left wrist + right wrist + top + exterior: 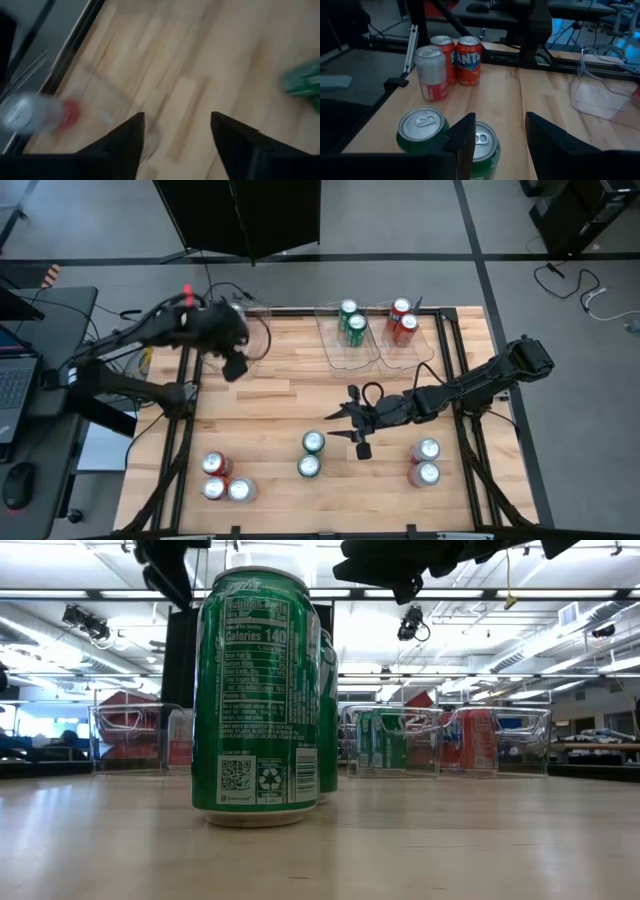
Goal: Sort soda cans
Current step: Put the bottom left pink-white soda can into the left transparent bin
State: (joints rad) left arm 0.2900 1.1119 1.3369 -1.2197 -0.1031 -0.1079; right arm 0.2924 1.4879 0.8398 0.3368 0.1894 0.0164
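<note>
Two green soda cans (311,454) stand side by side near the table's near edge, and they fill the low view (258,695). My right gripper (346,432) hovers open just to their right; in its wrist view (500,145) one finger overlaps the nearer green can (482,145) without touching. My left gripper (235,367) is open above the far-left part of the table (175,145). Three cans (225,480), red and silver-white, stand at the near-left corner. Two more cans (426,462) stand near-right.
Three clear bins sit along the far edge. The left bin (252,330) holds one silver-white and red can, the middle bin (350,348) holds two green cans (352,320), and the right bin (412,348) holds two red cans (403,317). Bare wood lies in the table's middle.
</note>
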